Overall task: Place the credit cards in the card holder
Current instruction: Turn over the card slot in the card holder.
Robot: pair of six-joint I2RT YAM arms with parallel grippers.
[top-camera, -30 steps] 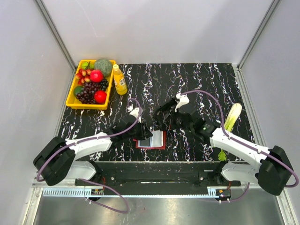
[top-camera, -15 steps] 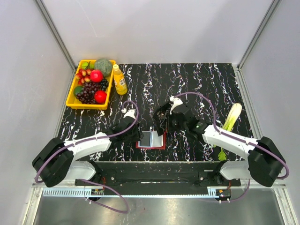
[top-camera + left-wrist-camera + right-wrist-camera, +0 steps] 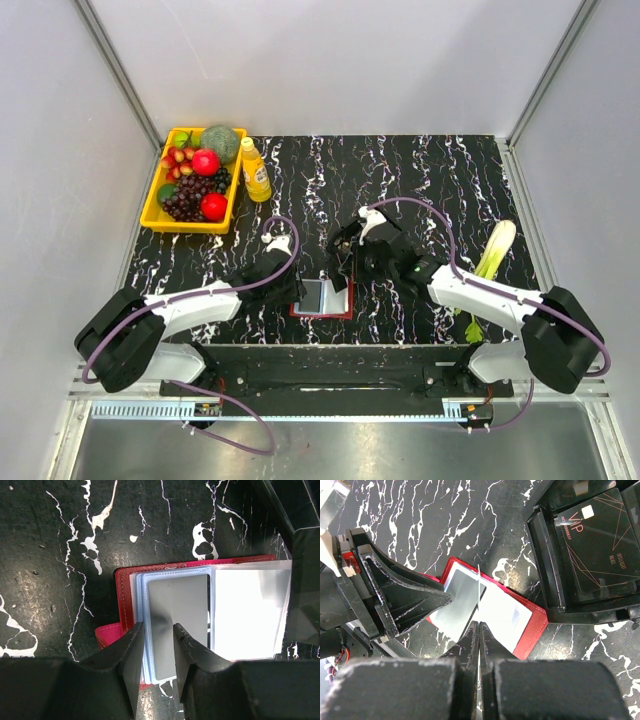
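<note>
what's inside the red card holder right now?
Card holder lies open: stacked clear sleeves, a grey card showing in the left one. Right sleeve is washed out by glare, contents unclear. Lower sleeves are covered, and the left gripper hides the near edge.

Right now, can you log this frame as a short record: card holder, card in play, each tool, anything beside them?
card holder: red, open flat on the table, clear sleeves showing
credit card: seen edge-on, upright over the holder
right tool: shut on the credit card
left tool: open, fingers apart over the holder's left page
black box: beside the holder, dark VIP card inside
</note>
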